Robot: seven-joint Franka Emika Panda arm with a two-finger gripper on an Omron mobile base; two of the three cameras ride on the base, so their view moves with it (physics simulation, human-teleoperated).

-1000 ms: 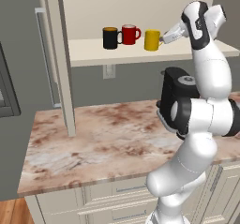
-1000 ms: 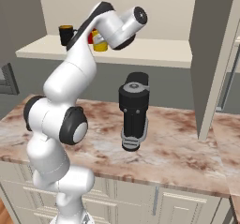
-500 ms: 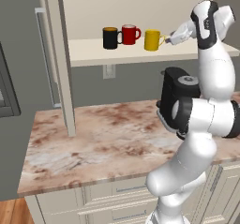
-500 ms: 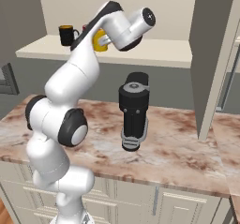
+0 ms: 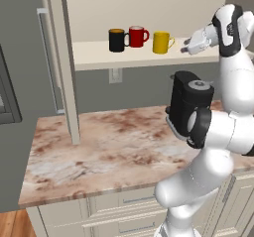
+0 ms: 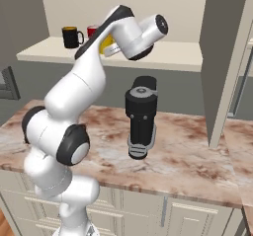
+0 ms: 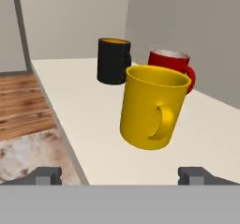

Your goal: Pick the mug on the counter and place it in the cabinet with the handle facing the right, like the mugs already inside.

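So the claw (image 5: pixel 187 48) is up at shelf height, off to the right of the mugs, with its fingers spread wide and nothing between them. From the hand cam both fingertips (image 7: pixel 47 175) sit far apart at the bottom, and the yellow mug (image 7: pixel 153 107) is out in front of them, not touching either one.

The yellow mug (image 5: pixel 161 42) is standing upright on the cabinet (image 5: pixel 208 5) shelf board (image 5: pixel 99 55), rightmost in the row. Its handle (image 5: pixel 172 43) sticks out to the right, toward the claw. The red mug (image 5: pixel 137 36) is just left of it and a bit farther back, handle also right, and the black mug (image 5: pixel 117 39) is left of that. In the hand cam the yellow one partly covers the red one, so they're close, though I can't tell if they touch.

Below the shelf, a black coffee machine (image 6: pixel 142 115) sits on the marble-look tabletop (image 5: pixel 104 147). The narrow cabinet door (image 5: pixel 64 62) stands open at the left end of the shelf, reaching down to about shelf height.
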